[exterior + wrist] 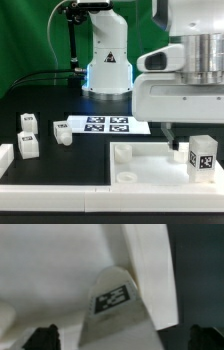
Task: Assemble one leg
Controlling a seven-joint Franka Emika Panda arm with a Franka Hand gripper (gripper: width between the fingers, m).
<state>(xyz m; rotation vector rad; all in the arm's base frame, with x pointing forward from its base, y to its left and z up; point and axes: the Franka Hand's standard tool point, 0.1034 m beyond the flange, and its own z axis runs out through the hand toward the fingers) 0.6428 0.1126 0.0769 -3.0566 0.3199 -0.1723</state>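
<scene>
The marker board [105, 124] lies flat at frame center on the black table [30, 100]. A green backdrop [25, 35] fills the upper left.

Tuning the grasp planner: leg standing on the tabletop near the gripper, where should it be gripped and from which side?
Probably the leg's flat tagged side faces, approached from above. It stands upright on the tabletop, so its sides are free and parallel, which suits two fingers. The gripper already sits over it, fingertips spread wide.

We're in a robotics lab: green backdrop curtain [30, 40], black table [40, 100], a tag-covered marker board [105, 125], the arm's base [107, 60] at the far edge.
</scene>
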